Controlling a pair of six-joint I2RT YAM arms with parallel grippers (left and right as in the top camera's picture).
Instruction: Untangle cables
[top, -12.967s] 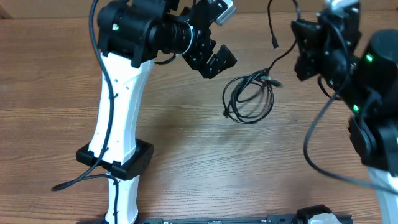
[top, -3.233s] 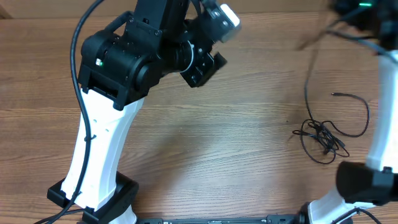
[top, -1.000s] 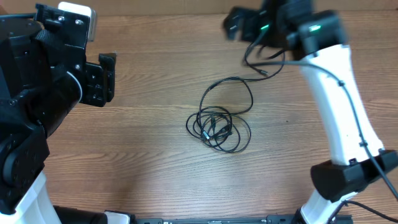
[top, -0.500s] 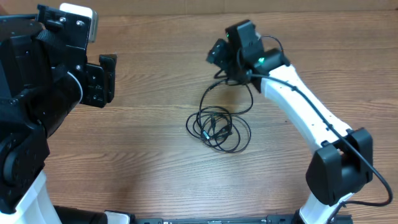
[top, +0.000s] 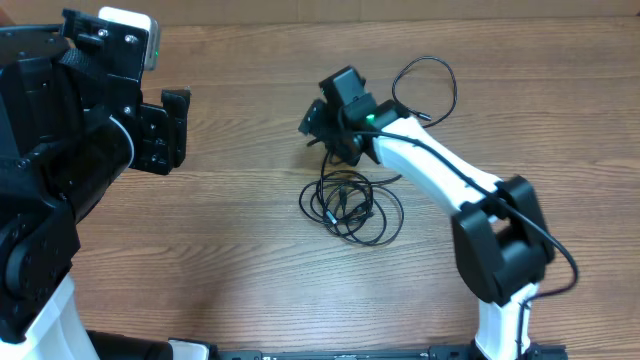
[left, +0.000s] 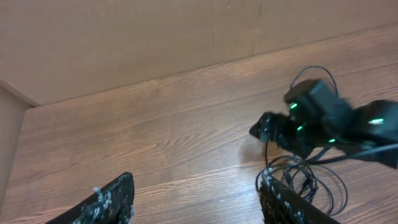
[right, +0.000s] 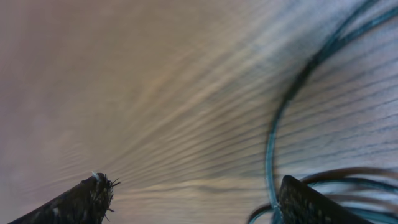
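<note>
The cables (top: 350, 205) lie as a tangle of thin black loops in the middle of the wooden table, with one strand rising toward the back. My right gripper (top: 322, 138) hangs low over that strand, just behind the tangle, and is open. In the blurred right wrist view the strand (right: 273, 137) runs between the fingers of the right gripper (right: 196, 202), close to the right fingertip (right: 308, 202). My left gripper (top: 180, 130) is raised at the far left, open and holding nothing. In the left wrist view the left gripper (left: 199, 205) frames bare wood, and the cables (left: 314, 177) lie beyond its right finger.
The right arm (top: 430, 170) stretches from its base at the front right across the table, and its own thicker cable (top: 430, 75) loops behind it. The bulky left arm (top: 60, 170) fills the left side. A plain wall (left: 155, 31) stands behind the table.
The right arm has swung left and down from the back of the table to the strand above the tangle. The tangle and the left arm have stayed put.
</note>
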